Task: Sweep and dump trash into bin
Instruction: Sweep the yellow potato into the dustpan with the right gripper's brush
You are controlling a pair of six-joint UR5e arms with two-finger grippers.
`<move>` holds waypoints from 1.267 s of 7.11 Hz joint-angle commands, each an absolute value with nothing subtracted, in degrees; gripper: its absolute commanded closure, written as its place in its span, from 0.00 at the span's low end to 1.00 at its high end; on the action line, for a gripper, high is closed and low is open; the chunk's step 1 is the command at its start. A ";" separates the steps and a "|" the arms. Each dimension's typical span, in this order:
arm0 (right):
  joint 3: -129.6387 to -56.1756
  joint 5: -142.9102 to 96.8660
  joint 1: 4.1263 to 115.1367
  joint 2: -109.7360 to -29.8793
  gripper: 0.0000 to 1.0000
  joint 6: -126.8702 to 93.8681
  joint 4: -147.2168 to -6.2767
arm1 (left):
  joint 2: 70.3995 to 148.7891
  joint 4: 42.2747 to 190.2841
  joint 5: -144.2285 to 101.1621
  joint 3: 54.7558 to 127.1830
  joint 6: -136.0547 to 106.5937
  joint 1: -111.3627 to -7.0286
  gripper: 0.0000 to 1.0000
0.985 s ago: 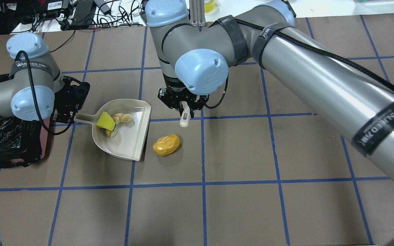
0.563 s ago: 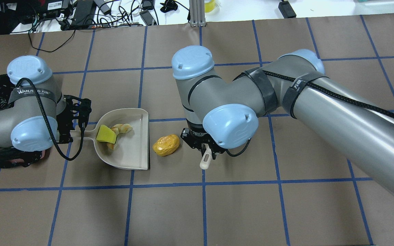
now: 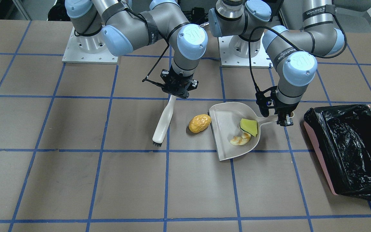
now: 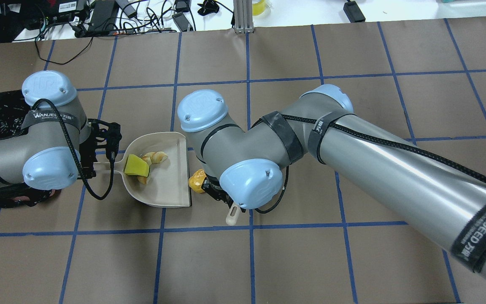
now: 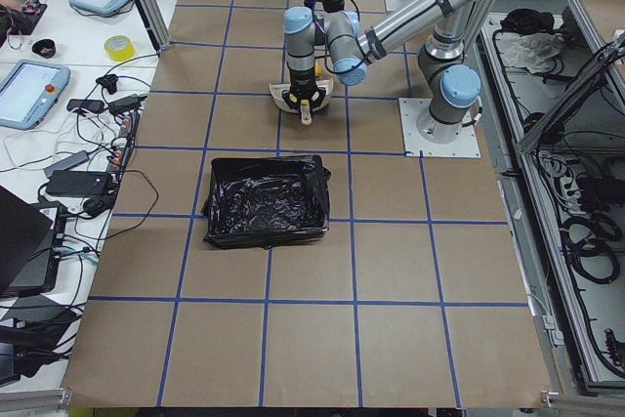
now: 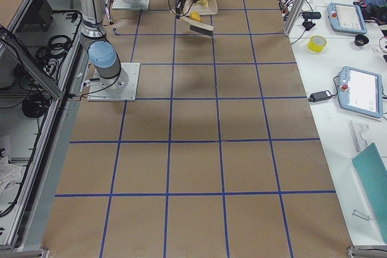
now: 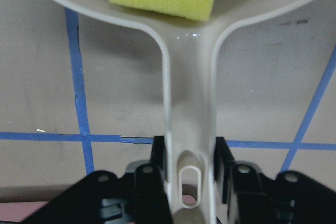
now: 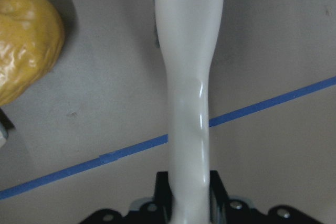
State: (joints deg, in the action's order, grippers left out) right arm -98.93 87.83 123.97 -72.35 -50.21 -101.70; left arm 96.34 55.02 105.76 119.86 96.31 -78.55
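The left arm [image 4: 11, 156] and right arm [image 4: 395, 177] are built from silver-grey tubular links and darker grey joint housings. Round light-blue caps [image 4: 203, 110] close the housings, each with small recessed screws. A black braided cable [image 4: 395, 145] runs along each arm under black straps [image 4: 287, 137], whose white lettering appears to read "WANJEED". The left gripper [image 3: 284, 121] and right gripper [image 3: 176, 94] have black bodies. Each base stands on a square pale metal plate [image 3: 72, 55] edged with small screws.

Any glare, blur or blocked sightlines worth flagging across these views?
Overhead: a glare streak runs along the metal tube of the right arm, and that arm hides most of the orange lump. Front-facing: sharp, with glints on the black bag lining the bin. Right wrist: a small highlight on the brush handle. Exterior right: the dustpan is too small for detail.
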 commanded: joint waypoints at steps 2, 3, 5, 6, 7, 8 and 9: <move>-98.79 86.41 124.28 -72.07 0.99 -51.06 -102.21 | 96.50 55.02 106.08 119.88 96.33 -78.75 1.00; -98.79 85.00 124.45 -71.72 0.99 -50.98 -103.35 | 96.42 55.02 106.08 120.06 96.42 -78.75 1.00; -96.43 84.55 124.80 -66.21 0.99 -50.98 -108.70 | 95.89 54.85 106.35 122.07 96.50 -78.75 1.00; -95.11 84.46 126.63 -65.22 0.99 -50.72 -108.72 | 95.80 54.84 106.35 122.08 96.50 -78.75 1.00; -94.92 83.24 127.61 -65.30 0.99 -50.28 -108.81 | 95.89 54.84 106.35 122.17 96.50 -78.75 1.00; -94.49 82.36 128.57 -65.30 0.99 -47.49 -111.16 | 95.80 54.84 106.35 122.17 96.50 -78.75 1.00; -93.26 78.87 128.67 -64.95 0.98 -44.33 -112.92 | 95.80 54.84 106.35 122.17 96.59 -78.75 1.00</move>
State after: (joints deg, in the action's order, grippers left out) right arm -94.45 82.02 128.10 -65.29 -47.77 -110.73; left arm 95.83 54.85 106.35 122.13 96.52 -78.75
